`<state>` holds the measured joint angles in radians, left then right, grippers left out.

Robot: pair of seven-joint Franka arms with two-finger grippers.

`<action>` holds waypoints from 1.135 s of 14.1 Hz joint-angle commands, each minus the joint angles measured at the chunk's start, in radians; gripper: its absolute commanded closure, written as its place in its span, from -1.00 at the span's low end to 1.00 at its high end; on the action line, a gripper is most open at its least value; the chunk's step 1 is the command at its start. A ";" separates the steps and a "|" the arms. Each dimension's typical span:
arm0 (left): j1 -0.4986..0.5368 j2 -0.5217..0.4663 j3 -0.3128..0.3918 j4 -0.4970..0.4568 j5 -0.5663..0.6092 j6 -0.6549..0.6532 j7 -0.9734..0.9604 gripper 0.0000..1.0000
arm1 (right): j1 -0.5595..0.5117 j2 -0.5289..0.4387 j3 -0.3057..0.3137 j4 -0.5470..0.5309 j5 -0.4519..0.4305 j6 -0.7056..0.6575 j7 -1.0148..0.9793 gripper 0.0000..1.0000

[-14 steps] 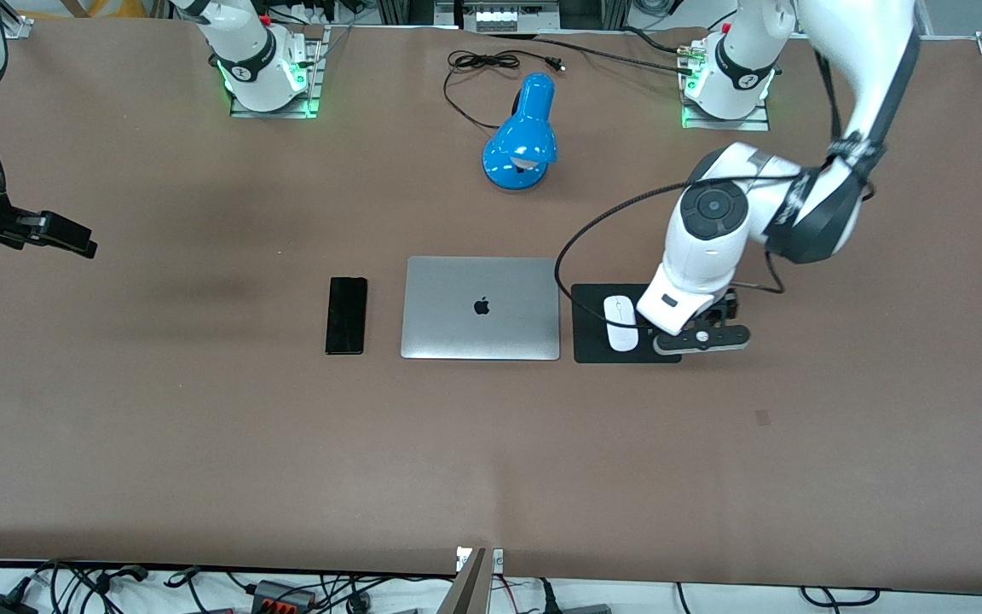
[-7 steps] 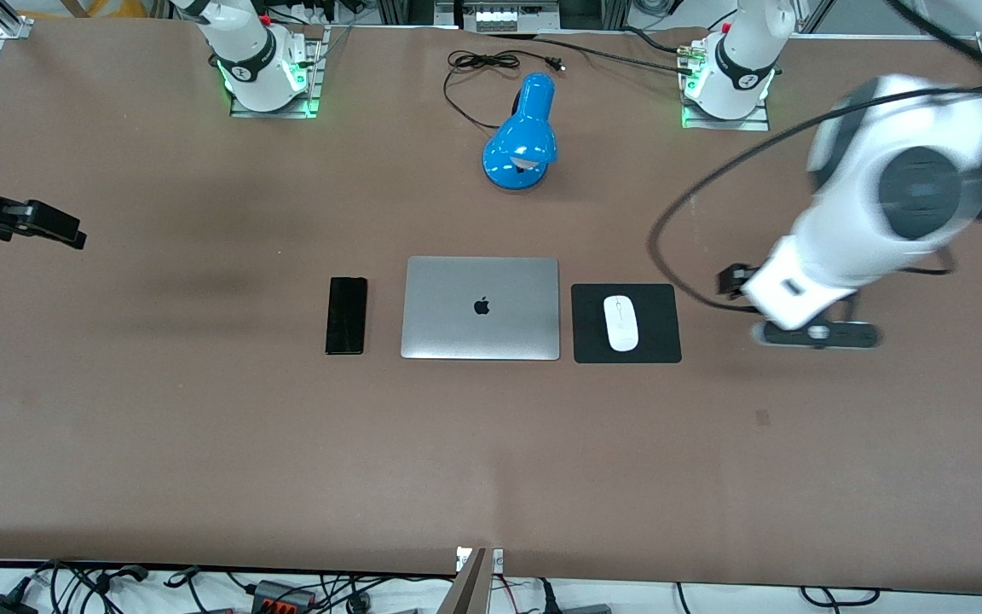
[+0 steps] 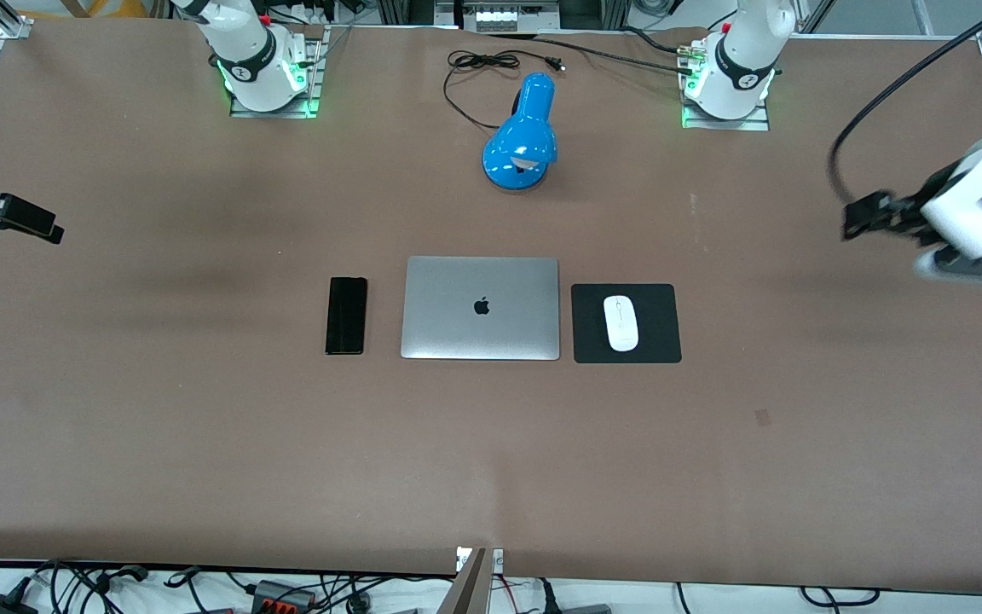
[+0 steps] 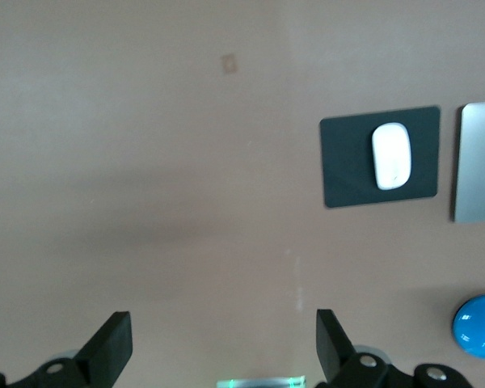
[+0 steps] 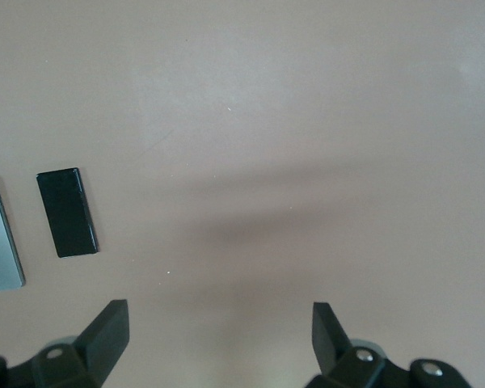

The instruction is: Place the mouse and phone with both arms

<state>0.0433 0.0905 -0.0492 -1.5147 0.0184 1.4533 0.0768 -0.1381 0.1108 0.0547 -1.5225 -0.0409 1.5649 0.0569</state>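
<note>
The white mouse lies on a black square pad, beside the silver laptop toward the left arm's end. The black phone lies flat beside the laptop toward the right arm's end. My left gripper is up over bare table at the left arm's end, well away from the mouse. In the left wrist view it is open and empty, with the mouse far off. My right gripper hangs high over bare table at the right arm's end. It is open and empty, with the phone far off.
A blue desk lamp with a black cord stands farther from the front camera than the laptop, between the two arm bases. The brown table top is bare nearer the camera. A strip of cables lies off the table's near edge.
My left gripper has swung away from the mouse pad to the left arm's end of the table, leaving the mouse on the pad. My right gripper has drifted slightly farther outward.
</note>
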 commanded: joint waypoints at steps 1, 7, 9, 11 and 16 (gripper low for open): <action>-0.049 -0.090 0.064 -0.129 -0.020 0.051 0.034 -1.00 | -0.009 -0.008 0.007 0.010 0.001 -0.019 -0.022 -1.00; -0.046 -0.117 0.068 -0.188 -0.054 0.147 0.072 -1.00 | -0.006 -0.006 0.008 0.019 0.001 -0.017 -0.020 -1.00; -0.046 -0.117 0.069 -0.185 -0.049 0.147 0.069 -1.00 | -0.006 -0.006 0.010 0.019 0.001 -0.017 -0.022 -1.00; -0.046 -0.117 0.069 -0.185 -0.046 0.144 0.069 -1.00 | -0.006 -0.006 0.010 0.019 0.001 -0.017 -0.022 -1.00; -0.036 -0.113 0.066 -0.182 -0.041 0.141 0.071 -1.00 | -0.006 -0.006 0.010 0.019 0.003 -0.017 -0.022 -1.00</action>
<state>0.0064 -0.0004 0.0096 -1.6774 -0.0085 1.5868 0.1253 -0.1380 0.1102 0.0568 -1.5169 -0.0409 1.5648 0.0524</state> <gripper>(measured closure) 0.000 0.000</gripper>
